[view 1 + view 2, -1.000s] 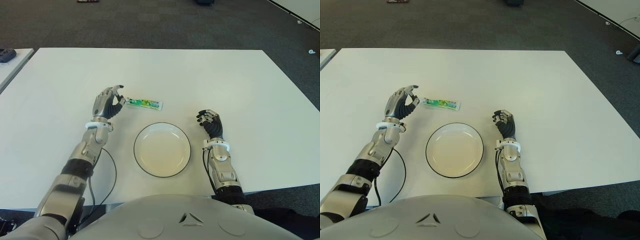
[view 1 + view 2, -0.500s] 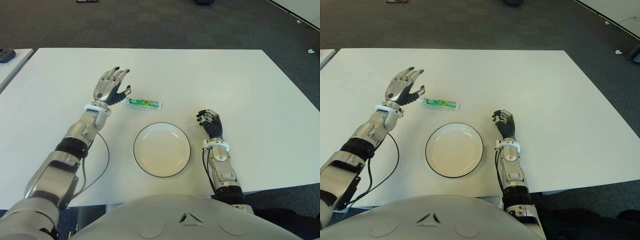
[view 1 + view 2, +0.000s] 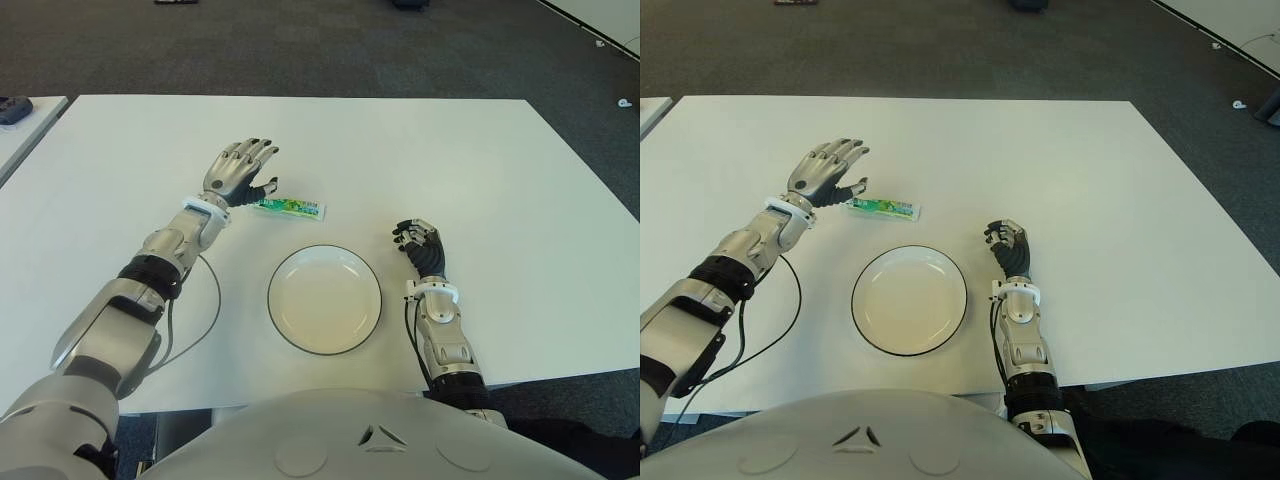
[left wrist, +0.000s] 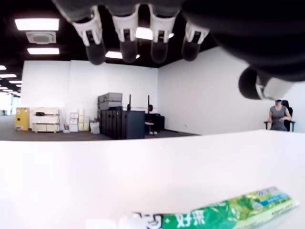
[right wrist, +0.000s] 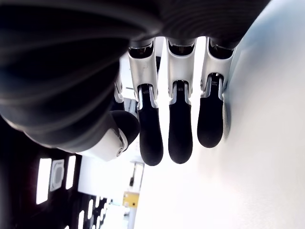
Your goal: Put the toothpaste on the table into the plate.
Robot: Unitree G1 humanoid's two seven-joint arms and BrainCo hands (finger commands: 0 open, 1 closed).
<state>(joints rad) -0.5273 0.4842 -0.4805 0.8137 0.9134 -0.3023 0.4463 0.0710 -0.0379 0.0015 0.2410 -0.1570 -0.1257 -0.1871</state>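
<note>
The fingers (image 3: 256,148) of the left hand (image 3: 238,172) are spread wide and hold nothing; the left wrist view shows them fanned out above the desk with open air beneath. The hand hovers over the cap end of the toothpaste tube (image 3: 291,207), its thumb near the tube but, as far as the eye views show, not closed on it. The tube, green and white, lies flat on the white desk (image 3: 480,160), just beyond the far rim of the plate (image 3: 324,298) and apart from it.

The right hand (image 3: 423,248) shows to the right of the plate, about level with its far rim. Its fingers (image 5: 180,124) are curled loosely inward with nothing between them, and it takes no part in the work.

The plate is bare inside, so nothing of the task is finished. I judge the job to be at the reaching stage: the left hand is placed for a grasp that has not yet been made. Closing on the tube, lifting it, carrying it the short way toward the robot and setting it down inside the plate's rim all remain to be done.
</note>
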